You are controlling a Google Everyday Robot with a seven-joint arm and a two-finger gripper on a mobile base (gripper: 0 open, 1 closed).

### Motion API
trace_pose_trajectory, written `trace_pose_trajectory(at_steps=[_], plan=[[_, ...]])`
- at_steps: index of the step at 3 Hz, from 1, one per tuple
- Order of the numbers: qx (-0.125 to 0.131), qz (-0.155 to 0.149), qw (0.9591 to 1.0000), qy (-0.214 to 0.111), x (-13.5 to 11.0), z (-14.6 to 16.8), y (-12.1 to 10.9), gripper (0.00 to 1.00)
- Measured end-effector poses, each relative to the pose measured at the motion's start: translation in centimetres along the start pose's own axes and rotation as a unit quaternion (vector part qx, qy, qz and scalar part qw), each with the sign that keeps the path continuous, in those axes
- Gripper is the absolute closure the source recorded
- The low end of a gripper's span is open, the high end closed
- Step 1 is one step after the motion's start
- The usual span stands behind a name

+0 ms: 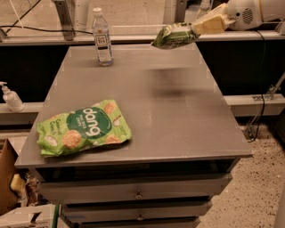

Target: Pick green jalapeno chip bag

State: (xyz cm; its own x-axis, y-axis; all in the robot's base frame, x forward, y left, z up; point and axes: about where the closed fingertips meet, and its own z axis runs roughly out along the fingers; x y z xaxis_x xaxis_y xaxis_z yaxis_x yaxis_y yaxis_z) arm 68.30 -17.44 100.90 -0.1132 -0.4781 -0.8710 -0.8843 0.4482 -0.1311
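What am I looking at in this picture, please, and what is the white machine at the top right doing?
This is one picture, from a single camera looking down on a grey table with drawers beneath. The white thing entering at the top right is a robot arm; at its tip sits a two-finger pincer, its grasping part. The pincer is shut on the green jalapeno chip bag, a small dark-green bag, holding it in the air above the table's far side; the shadow beneath shows it is off the surface. On the table lie a larger bright-green "dang" bag near the front left and a water bottle standing upright at the back. A pump bottle stands off to the left, beside the table.
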Motion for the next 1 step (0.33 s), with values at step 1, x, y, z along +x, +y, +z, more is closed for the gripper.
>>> trace_pose_trajectory(at_steps=[1], plan=[[0.001,-0.002,1.0,-0.002,-0.25,-0.14,-0.05,1.0]])
